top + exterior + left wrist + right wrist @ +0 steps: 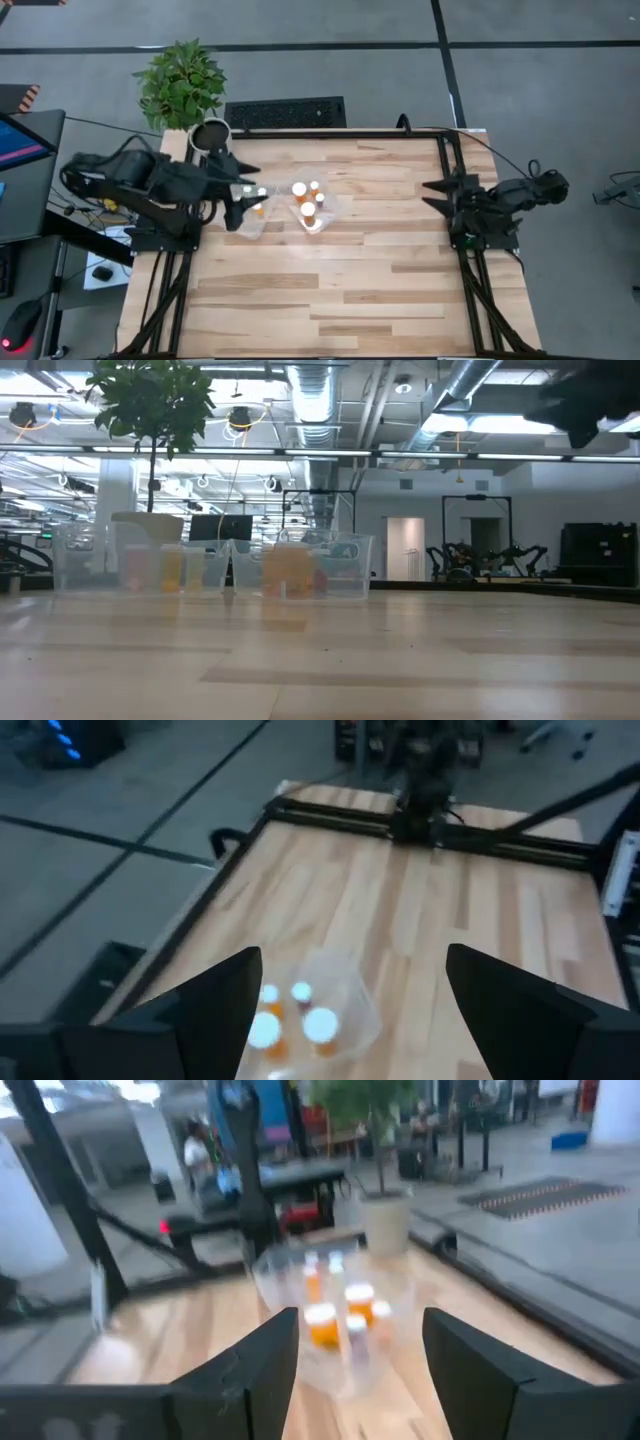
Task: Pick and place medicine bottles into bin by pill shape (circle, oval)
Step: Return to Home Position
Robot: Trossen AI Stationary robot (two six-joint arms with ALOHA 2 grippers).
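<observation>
- Apparently the sorting is done: every medicine bottle I can spot sits inside the two clear bins, about 11 o'clock from the middle of the table, with none loose on the wood.
- Left gripper, fingers spread and empty, hangs by the bins at 10 o'clock.
- Right gripper, fingers apart and empty, waits at the 3 o'clock edge.
- What's left, I'd judge, is only parking the arms.

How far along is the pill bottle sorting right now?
Done: white-capped orange medicine bottles sit in two clear plastic bins; none loose on the wooden table. In hand: nothing, left hand and right hand open. Left: probably only pulling the left arm back from the bins.
</observation>
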